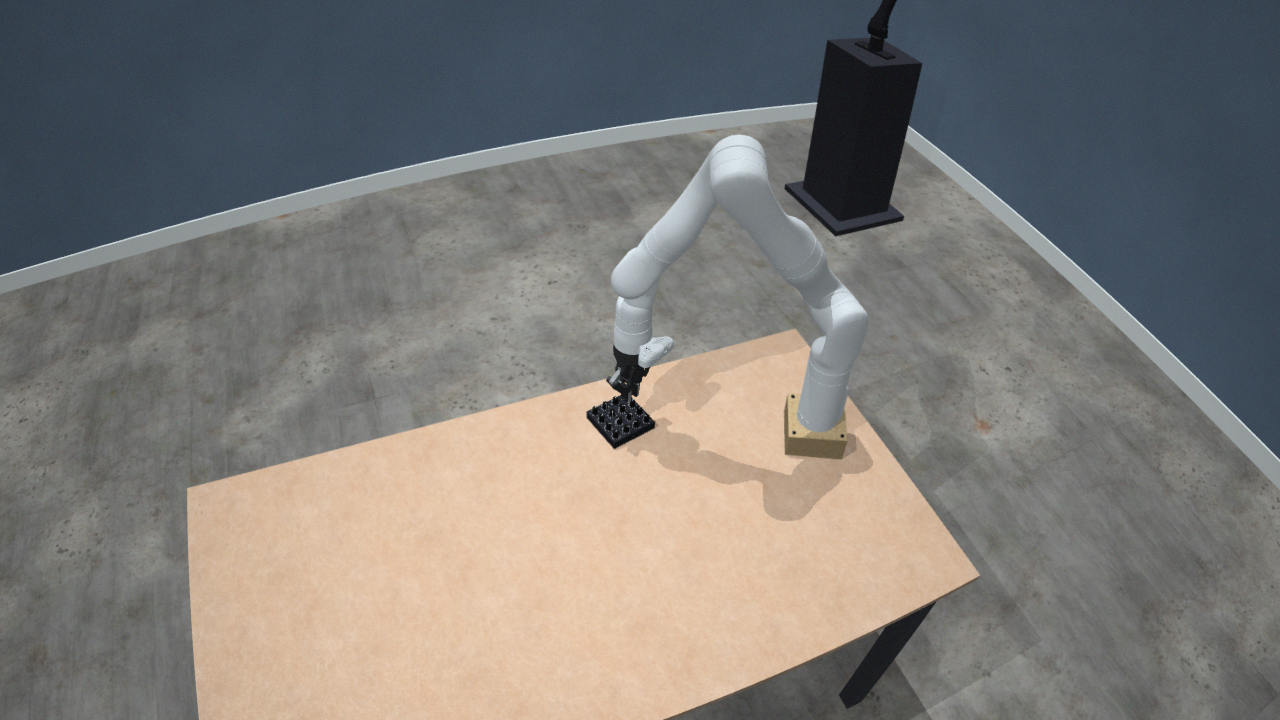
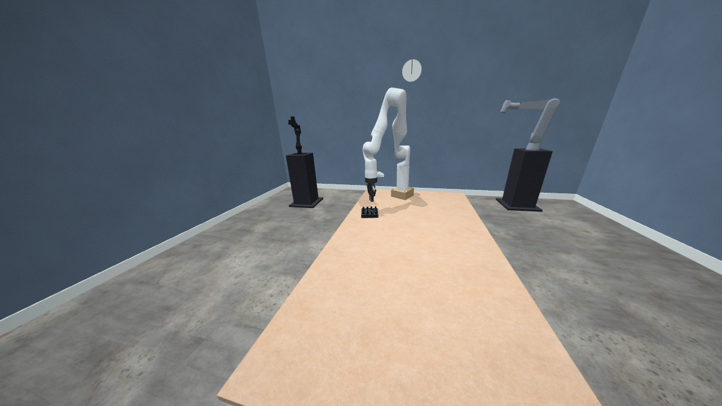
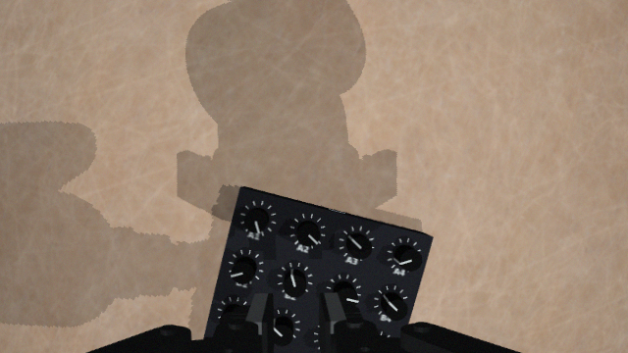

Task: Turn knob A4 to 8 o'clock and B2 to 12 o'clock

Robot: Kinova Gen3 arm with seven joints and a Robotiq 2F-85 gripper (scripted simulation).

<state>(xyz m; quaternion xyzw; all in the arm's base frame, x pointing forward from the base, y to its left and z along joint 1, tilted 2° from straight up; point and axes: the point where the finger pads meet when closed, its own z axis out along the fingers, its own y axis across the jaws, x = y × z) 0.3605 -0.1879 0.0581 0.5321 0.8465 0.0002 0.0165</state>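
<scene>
The black knob box (image 1: 634, 437) (image 2: 369, 215) (image 3: 285, 206) stands on the table, rotated a little clockwise in the wrist view, with row A at the top. Knob A4 (image 3: 408, 256) has its line pointing left and slightly down, at about its 8 o'clock mark. Knob B2 (image 3: 295, 281) has its line just left of its middle mark, at about 11 o'clock. My gripper (image 1: 628, 399) (image 2: 371, 200) (image 3: 296, 318) is partly open, with nothing between its fingers. It hangs above the box. In the wrist view the fingers cover parts of the rows in front of row A.
Knobs A3 (image 3: 358, 245) and B4 (image 3: 393, 303) stand beside A4. Knobs B1 (image 3: 243, 270) and B3 (image 3: 344, 290) flank B2. The socket (image 3: 337, 211) is at the rear edge. The box is near the long edge of the table (image 1: 447, 555) (image 2: 413, 282). The arm's base (image 1: 815, 442) (image 2: 402, 193) is on the same table.
</scene>
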